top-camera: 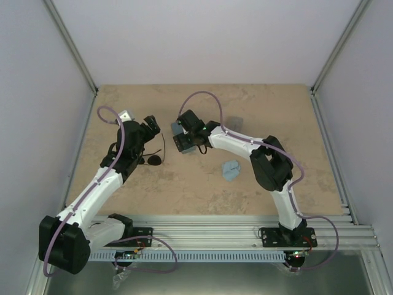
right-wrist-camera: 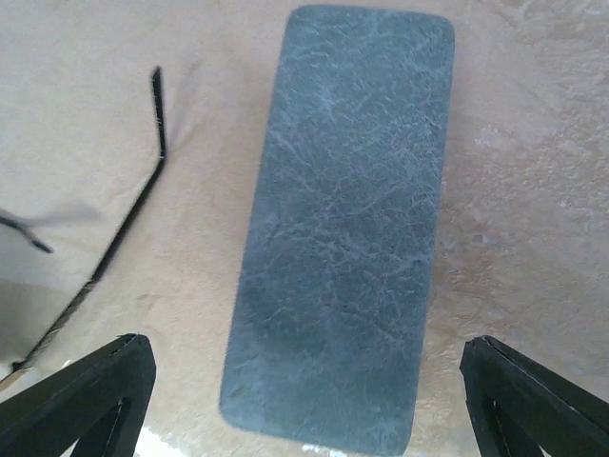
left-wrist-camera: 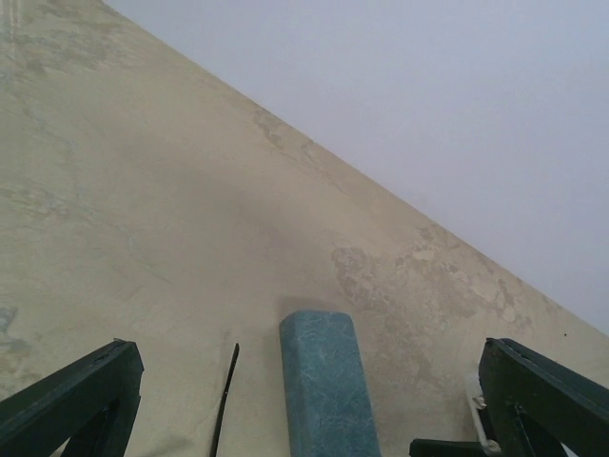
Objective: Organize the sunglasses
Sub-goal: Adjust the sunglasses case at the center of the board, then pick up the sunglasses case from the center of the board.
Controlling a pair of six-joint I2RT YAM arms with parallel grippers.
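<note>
The black sunglasses point(top-camera: 155, 160) lie on the table left of centre, and one thin dark arm shows in the left wrist view point(left-wrist-camera: 225, 400) and the right wrist view point(right-wrist-camera: 128, 224). The red-framed pair is out of view. A blue-grey case point(top-camera: 177, 129) lies flat on the table. My right gripper point(top-camera: 183, 142) hangs open over this case point(right-wrist-camera: 343, 228), its fingers point(right-wrist-camera: 86, 400) wide on either side and not touching it. My left gripper point(top-camera: 152, 127) is open and empty, and the case's end point(left-wrist-camera: 324, 381) shows between its fingers point(left-wrist-camera: 76, 409).
A grey case point(top-camera: 236, 120) lies behind the right arm's forearm. A crumpled light blue cloth point(top-camera: 231, 169) lies at the table's middle. Side walls and metal rails point(top-camera: 334, 153) bound the table.
</note>
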